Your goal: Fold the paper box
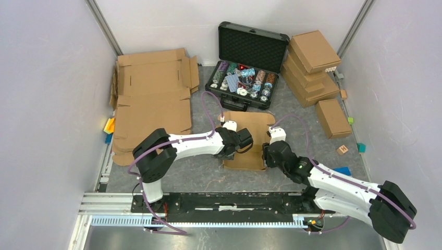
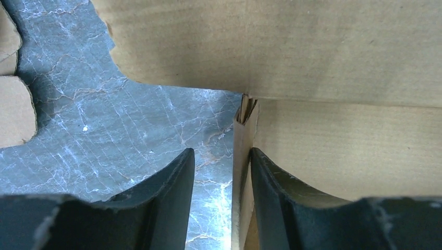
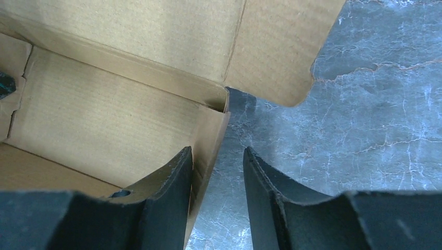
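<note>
Left gripper [image 2: 221, 156] and right gripper [image 3: 217, 153], both part-open with nothing clamped, are set astride opposite sides of the paper box [image 1: 254, 125], its long axis running up-down at frame centre.

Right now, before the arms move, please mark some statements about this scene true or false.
1. The black case stands open. True.
2. The left gripper holds the paper box in the air. False: the box lies on the table, and the gripper is open around its side wall.
3. The right gripper is open around the other side wall. True.
4. The stacked boxes are left of the case. False: they are right of it; flat cardboard sheets lie left.
</note>
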